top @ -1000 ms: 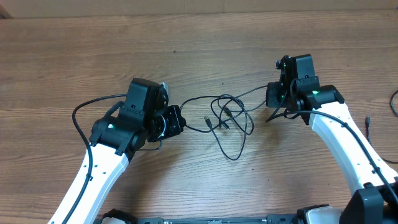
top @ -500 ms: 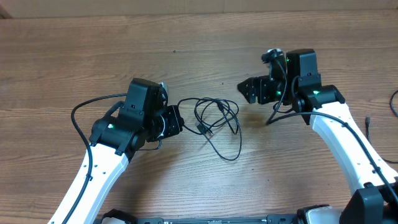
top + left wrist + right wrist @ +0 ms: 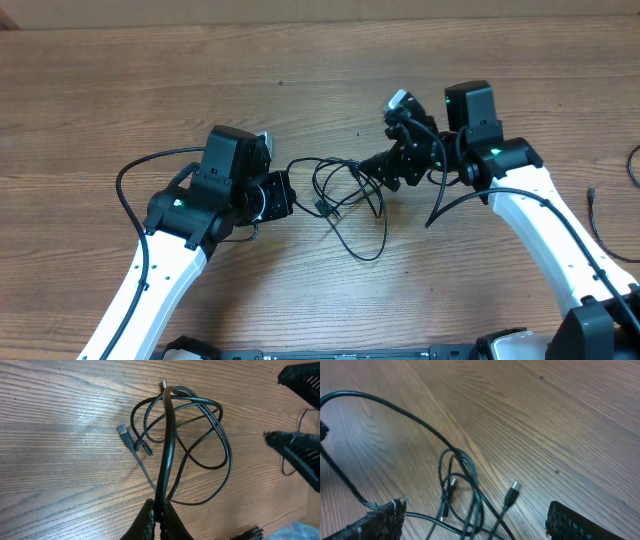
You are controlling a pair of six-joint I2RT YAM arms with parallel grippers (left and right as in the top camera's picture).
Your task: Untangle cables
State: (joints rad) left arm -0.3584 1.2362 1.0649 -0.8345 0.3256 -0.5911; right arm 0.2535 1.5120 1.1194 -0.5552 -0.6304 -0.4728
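- Overhead view: the cables [image 3: 350, 200] lie bunched mid-bench [image 3: 320, 60], between my grippers.
- My left gripper [image 3: 159, 510] is clamped on one cable; a hard pull could tighten the tangle.
- My right gripper [image 3: 475, 520] hangs spread over the loops; closing here may catch several strands.

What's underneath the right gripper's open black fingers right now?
Beneath the open right gripper lie loops of the thin black cables and a small metal-tipped plug on the brown wooden table. The gripper hides the tangle's right edge from overhead.
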